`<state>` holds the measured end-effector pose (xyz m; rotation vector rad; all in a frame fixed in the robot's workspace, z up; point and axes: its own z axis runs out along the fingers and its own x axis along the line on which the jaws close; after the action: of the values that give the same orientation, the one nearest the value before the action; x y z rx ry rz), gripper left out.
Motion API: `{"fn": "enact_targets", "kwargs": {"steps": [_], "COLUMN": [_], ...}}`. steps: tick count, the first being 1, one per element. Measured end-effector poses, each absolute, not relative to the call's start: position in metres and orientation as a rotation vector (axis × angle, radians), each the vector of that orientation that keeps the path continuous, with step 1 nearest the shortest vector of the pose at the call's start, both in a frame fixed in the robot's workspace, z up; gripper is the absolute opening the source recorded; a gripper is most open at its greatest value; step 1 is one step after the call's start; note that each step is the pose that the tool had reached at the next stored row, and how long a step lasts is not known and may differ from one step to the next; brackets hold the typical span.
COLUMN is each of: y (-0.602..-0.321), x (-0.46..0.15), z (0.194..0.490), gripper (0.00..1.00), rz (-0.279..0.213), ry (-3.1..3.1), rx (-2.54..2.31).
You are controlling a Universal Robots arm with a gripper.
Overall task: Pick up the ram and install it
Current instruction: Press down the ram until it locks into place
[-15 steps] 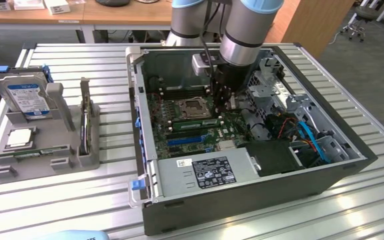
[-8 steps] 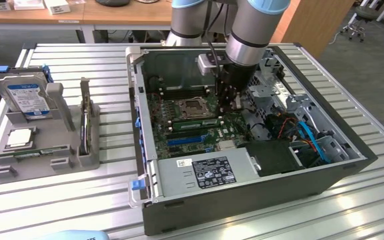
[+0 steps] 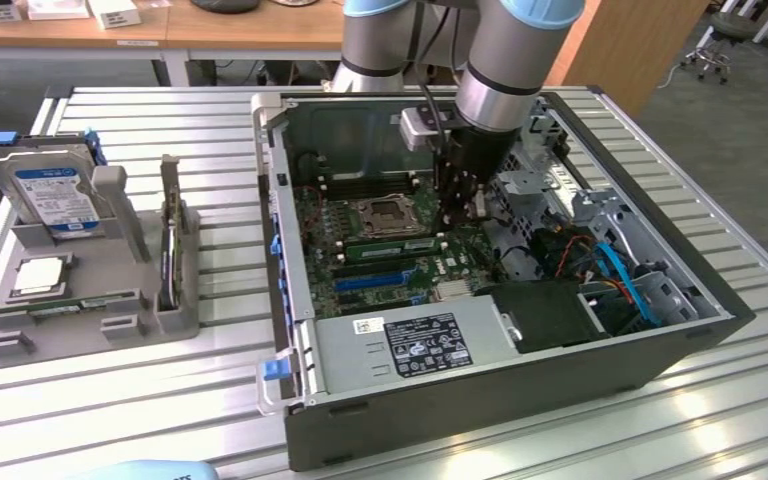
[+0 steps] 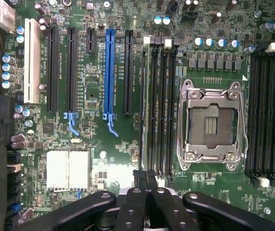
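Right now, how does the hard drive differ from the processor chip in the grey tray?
The hard drive stands upright in its holder; the processor chip lies flat. The hard drive is bulkier with a blue-and-white label; the processor chip is a smaller, plain silver square. Both sit in the grey tray, outside the computer case.

Wooden desk [image 3: 224,35] behind, grey floor [image 3: 744,110] – office chair [image 3: 718,45] far off

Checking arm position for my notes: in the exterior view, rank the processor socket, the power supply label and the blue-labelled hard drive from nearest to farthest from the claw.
1. Processor socket, beside the claw, inside the case.
2. Power supply label, at the case's front.
3. Hard drive, in the tray at the exterior view's left.
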<state>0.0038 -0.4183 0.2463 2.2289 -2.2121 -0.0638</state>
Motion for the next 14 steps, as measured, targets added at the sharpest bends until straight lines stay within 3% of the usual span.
{"fn": "enact_targets", "kwargs": {"steps": [14], "y": [-0.419], "x": [0.0054], "z": [0.2409], "gripper": [0.1], "rz": [-0.064], "ry": [-2.212], "rx": [2.229]}}
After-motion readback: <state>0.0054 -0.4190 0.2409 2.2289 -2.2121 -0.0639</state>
